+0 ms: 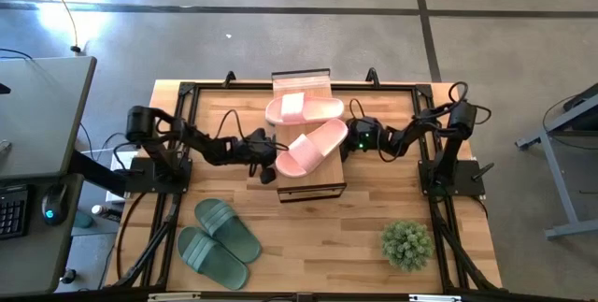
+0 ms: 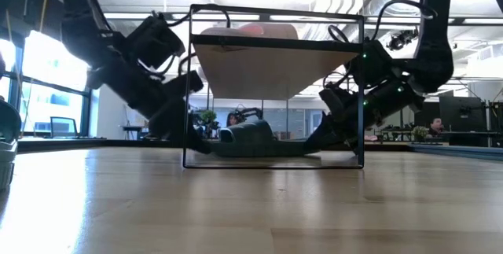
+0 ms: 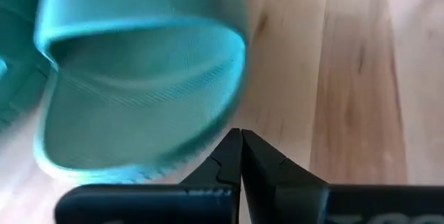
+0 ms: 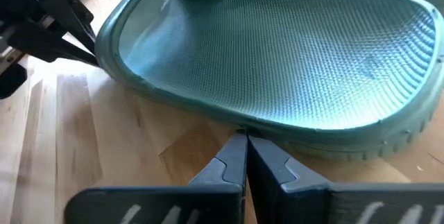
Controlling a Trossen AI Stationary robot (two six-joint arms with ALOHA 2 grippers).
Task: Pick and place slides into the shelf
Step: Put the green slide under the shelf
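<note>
The shelf (image 1: 311, 190) stands mid-table with two pink slides (image 1: 313, 148) lying on its plank top. Under it a green slide (image 4: 277, 57) lies flat on the table, also seen in the low view (image 2: 251, 140). My right gripper (image 4: 244, 141) is shut at that slide's long side, at the shelf's right. My left gripper (image 3: 241, 137) is shut at the shelf's left, its tips beside the green slide's rim (image 3: 208, 144). Two more green slides (image 1: 220, 241) lie side by side near the front left. My left gripper: its shut tips stand right at the rim of the green slide's sole (image 3: 211, 141), coming slanting down from the table's left; whether they touch it I cannot tell. My right gripper has its shut fingertips against the side wall of the green slide's sole (image 4: 243, 125), about midway along it. The fingers come slanting down from the table's right, across the slide. The slide lies sole down on the table.
A small potted plant (image 1: 406, 243) stands at the front right. The shelf's thin black frame posts (image 2: 362, 89) stand close to both arms. A black rail frame (image 1: 187, 92) runs around the tabletop. Bare wood lies along the front middle.
</note>
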